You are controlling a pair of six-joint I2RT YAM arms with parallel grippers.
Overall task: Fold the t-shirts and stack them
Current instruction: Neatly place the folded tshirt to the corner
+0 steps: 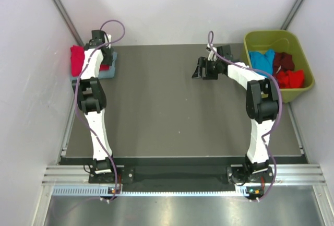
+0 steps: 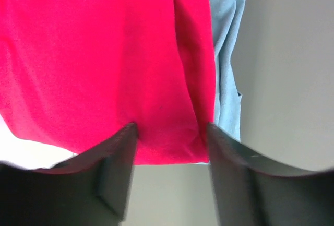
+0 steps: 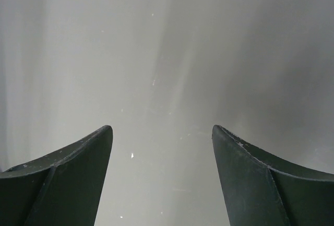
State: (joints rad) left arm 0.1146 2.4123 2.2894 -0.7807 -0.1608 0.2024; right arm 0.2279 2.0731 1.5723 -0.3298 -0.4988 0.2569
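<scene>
Left gripper (image 2: 170, 128) sits spread astride the red t-shirt (image 2: 94, 54) edge, right gripper (image 3: 162, 128) spread over the table (image 3: 167, 54).

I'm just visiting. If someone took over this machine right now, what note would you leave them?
Left gripper: open, jaws either side of an edge of the crimson t-shirt, far left.
Right gripper: open, empty, over the table.
Done: crimson t-shirt folded on top of the blue-grey t-shirt.
Left: bright blue t-shirt, maroon t-shirt and red t-shirt, unfolded in the green bin, far right.
</scene>
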